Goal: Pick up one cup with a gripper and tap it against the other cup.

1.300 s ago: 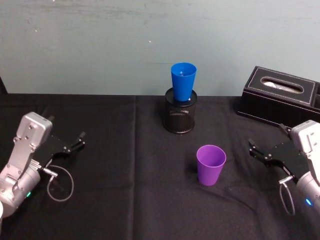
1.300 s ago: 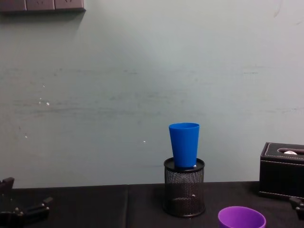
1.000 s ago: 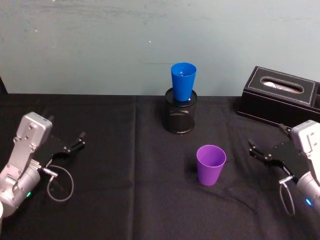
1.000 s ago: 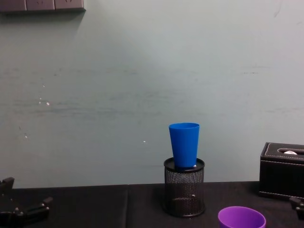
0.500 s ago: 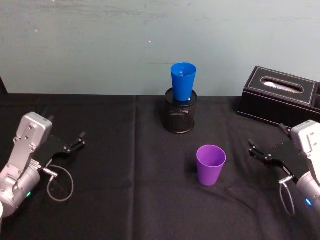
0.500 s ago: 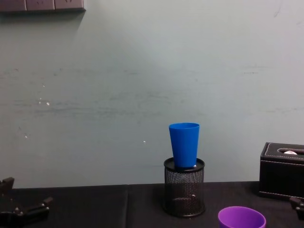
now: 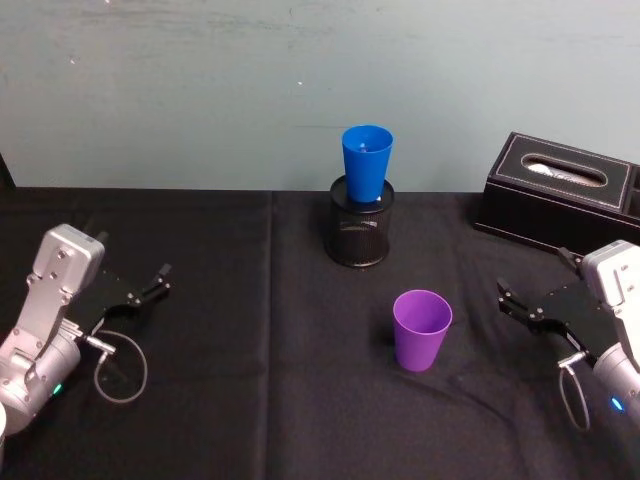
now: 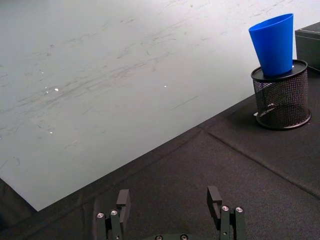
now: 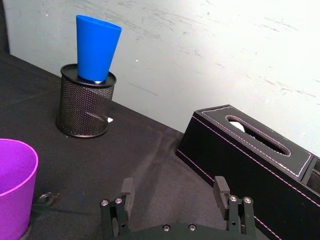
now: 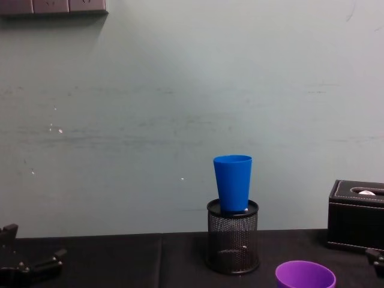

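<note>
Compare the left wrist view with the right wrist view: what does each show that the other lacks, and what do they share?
Left wrist view, not the right: the left gripper, fingers open above the black cloth.
Right wrist view, not the left: the right gripper, also open, and the purple cup standing upright on the cloth.
Shared: the blue cup standing on the upturned mesh pen holder, the black tissue box (just a corner in the left wrist view), and the pale wall behind.

Illumination is moderate, even and diffuse from overhead: the far wall [image 10: 120, 120] is uniformly lit, the black tablecloth [image 7: 250, 350] shows only faint shadows, and the blue cup [image 7: 366, 162] and purple cup [image 7: 421, 330] carry soft highlights without glare.
</note>
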Controlling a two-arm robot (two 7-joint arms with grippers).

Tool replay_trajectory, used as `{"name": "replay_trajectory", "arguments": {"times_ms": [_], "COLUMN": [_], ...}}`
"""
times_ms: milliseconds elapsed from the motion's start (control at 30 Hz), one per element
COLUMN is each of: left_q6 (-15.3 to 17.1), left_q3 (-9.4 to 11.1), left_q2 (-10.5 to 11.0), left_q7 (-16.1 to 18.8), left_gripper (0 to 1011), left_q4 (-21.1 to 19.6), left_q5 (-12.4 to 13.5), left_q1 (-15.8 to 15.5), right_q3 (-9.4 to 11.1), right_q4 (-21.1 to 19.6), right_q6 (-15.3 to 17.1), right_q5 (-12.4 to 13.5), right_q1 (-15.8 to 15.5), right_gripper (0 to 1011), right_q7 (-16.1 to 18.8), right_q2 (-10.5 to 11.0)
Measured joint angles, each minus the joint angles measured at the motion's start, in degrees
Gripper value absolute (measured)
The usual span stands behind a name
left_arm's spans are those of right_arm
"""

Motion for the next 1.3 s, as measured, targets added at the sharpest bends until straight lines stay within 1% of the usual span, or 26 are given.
{"name": "replay_trajectory", "arguments": {"times_ms": [567,733,900,1133,1300], "left_q6": [0.0,0.0,0.0,0.0,0.0], "left_q3": [0.0,0.0,0.0,0.0,0.0], "left_q2": [0.0,0.0,0.0,0.0,0.0], "left_q7": [0.0,0.0,0.0,0.0,0.0], "left_gripper": [1012,1012,1011,1011,1011], "left_q4": [0.0,0.0,0.0,0.0,0.0], "left_q5": [0.0,0.0,0.0,0.0,0.0], "left_q1": [0.0,0.0,0.0,0.0,0.0], "right_q3": [0.2,0.8,1.2,2.3,3.0], "right_q4": [-0.1,-1.5,-2.2,-3.2,-4.3], "right_q6": [0.0,-0.1,-0.4,-0.7,-1.2], "right_q5": [0.0,-0.1,-1.0,-1.0,-0.6], "right_q1": [-0.1,-1.4,-2.8,-4.2,-5.6], "right_gripper": [1003,1003,1003,1003,1003], "right_q7": [0.1,1.3,1.8,2.4,3.8], "right_q2": [0.0,0.0,0.0,-0.2,-0.2]}}
